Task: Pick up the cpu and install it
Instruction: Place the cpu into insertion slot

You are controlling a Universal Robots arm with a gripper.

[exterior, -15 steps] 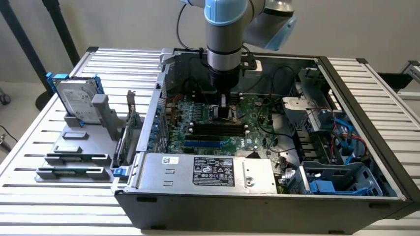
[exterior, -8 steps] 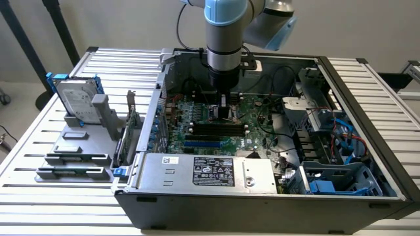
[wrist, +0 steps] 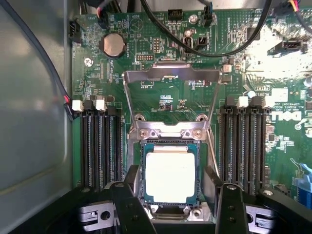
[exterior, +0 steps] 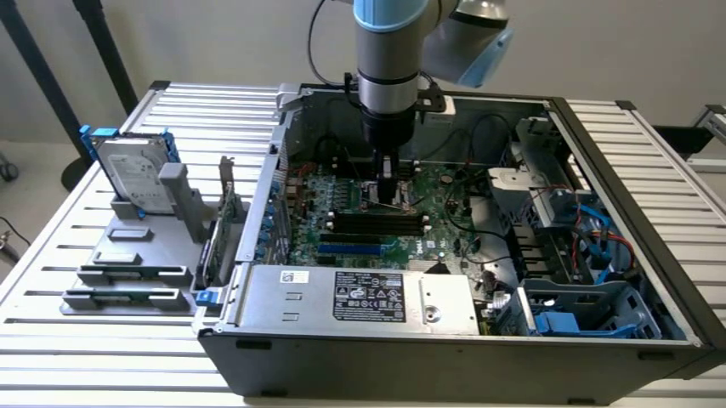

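You're holding the gripper spread, its fingers straddling the cpu, which is lying flat in the socket directly between them.

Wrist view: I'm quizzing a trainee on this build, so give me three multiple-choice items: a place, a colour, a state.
1. Where is the cpu? A) seated in the socket B) lifted in mid-air C) lying on the floor
2. What colour is the motherboard? A) red B) green C) black
3. The socket's metal cover is: A) clamped over the cpu B) missing C) swung up open
Answers: A, the socket frames it; B, green board all around; C, the cover stands clear, the cpu's top bare.
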